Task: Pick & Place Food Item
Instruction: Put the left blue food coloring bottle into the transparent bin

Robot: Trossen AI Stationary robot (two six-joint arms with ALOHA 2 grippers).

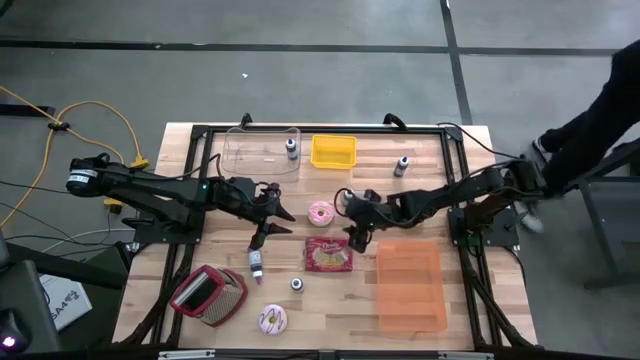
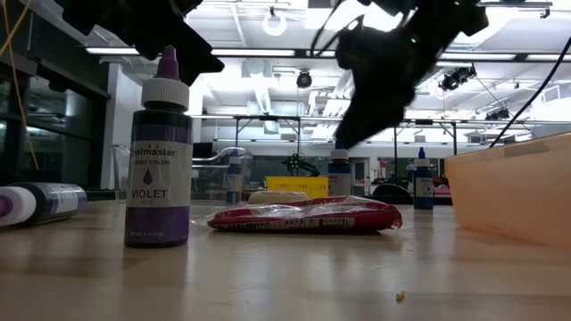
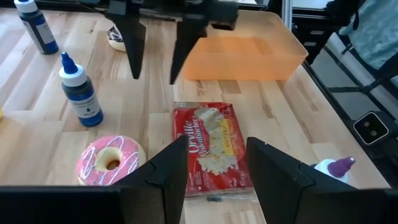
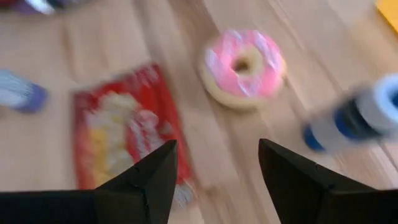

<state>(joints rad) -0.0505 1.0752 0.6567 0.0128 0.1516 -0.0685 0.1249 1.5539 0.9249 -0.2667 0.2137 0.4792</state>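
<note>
A red popcorn packet [image 1: 328,254] lies flat at the table's middle, also seen in the left wrist view [image 3: 212,144] and the right wrist view [image 4: 127,127]. A pink-iced donut [image 1: 321,212] rests on the wood just beyond it. My right gripper [image 1: 353,238] hangs open above the packet's right far corner, fingers slanting down, touching nothing. My left gripper [image 1: 272,226] stands open to the left of the packet and donut, above the table, empty. In the left wrist view the packet shows beyond my left gripper [image 3: 217,146].
An orange bin [image 1: 410,283] sits right of the packet. A violet bottle [image 1: 257,262] lies near the left gripper; small bottles [image 1: 296,284] [image 1: 402,165] stand about. A second donut [image 1: 272,319] and a red-rimmed grater [image 1: 208,295] lie near front. Yellow tray [image 1: 333,151] and clear tub [image 1: 262,147] stand at back.
</note>
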